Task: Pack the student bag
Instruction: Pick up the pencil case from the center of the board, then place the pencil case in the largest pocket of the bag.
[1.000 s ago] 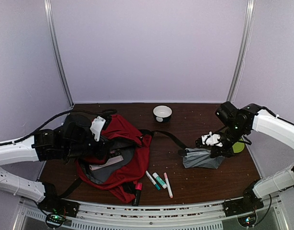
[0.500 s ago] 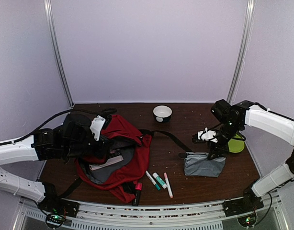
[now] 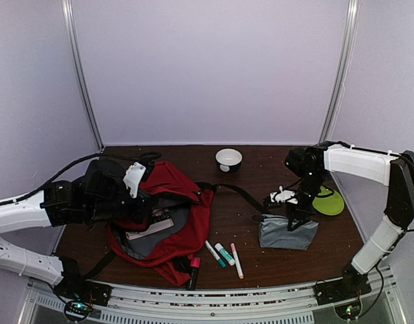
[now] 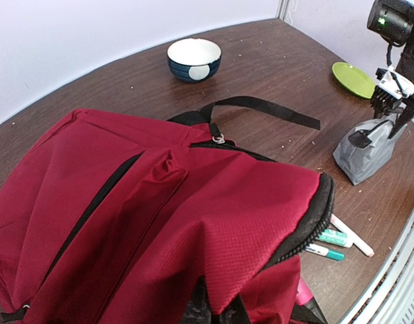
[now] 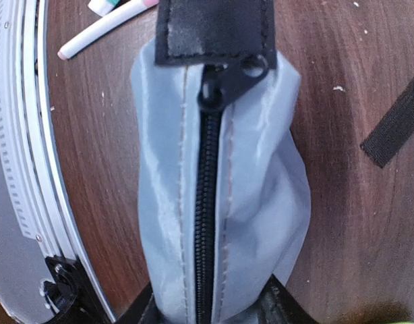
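Observation:
The student bag, a big red backpack with dark lining, lies open at the left of the table. My left gripper is shut on its red top flap and holds the flap raised; the fingers peek out under the fabric. A small grey zipped pouch stands at the right. My right gripper points down over it, and its jaws are closing on both sides of the pouch, whose fabric is between them.
Several markers lie near the front edge between bag and pouch, and a pink one rests at the bag's corner. A dark bowl stands at the back, a green plate at the right. A black strap trails across the middle.
My right gripper let go of the pouch's top, shifted slightly left, turned downward and is now closing around the pouch. The pouch settled upright on the table. The left arm stayed put.

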`<state>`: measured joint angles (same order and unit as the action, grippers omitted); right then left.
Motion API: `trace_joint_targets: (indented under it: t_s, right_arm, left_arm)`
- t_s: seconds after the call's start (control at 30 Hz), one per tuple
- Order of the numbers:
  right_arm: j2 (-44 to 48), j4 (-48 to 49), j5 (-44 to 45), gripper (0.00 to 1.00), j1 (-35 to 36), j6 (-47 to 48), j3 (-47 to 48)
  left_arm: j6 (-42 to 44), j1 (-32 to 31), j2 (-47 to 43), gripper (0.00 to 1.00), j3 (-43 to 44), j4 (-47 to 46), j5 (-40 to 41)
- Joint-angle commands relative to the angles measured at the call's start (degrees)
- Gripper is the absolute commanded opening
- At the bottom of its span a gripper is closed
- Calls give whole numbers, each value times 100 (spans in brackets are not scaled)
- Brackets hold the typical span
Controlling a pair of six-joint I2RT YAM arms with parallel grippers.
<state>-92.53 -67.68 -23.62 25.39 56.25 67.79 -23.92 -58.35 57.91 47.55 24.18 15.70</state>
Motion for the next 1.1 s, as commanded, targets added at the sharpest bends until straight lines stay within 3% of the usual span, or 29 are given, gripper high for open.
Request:
trace_joint_targets:
  t_s: [0.0,0.07,0.1,0.27,0.5,0.8,0.9,1.07]
  right_arm:
    - [-169,-313,-291,18,-34,-146,242]
    - [-95,-398,-406,2,-13,-248,395]
    - [-32,-415,-422,0,11,-283,464]
    - [642,-360,-405,0,520,-504,781]
    - [1160,398,266,0,2362,-931,1700]
    - [85,1317,765,0,3932,-929,2972]
    - [-275,2155,1199,0,4211,-825,3173]
    - [-1072,2648,1115,0,4372,-874,3972]
  left_arm:
    - [147,-32,-128,0,286,28,139]
    - [227,-28,-146,0,376,152,183]
    - [270,-28,-148,0,424,219,207]
    - [287,-7,-157,0,653,391,245]
    - [203,119,16,0,1163,613,91]
    - [221,245,204,0,1972,1054,-69]
    - [221,245,229,0,2142,1163,-165]
    - [204,245,216,0,2283,1211,-314]
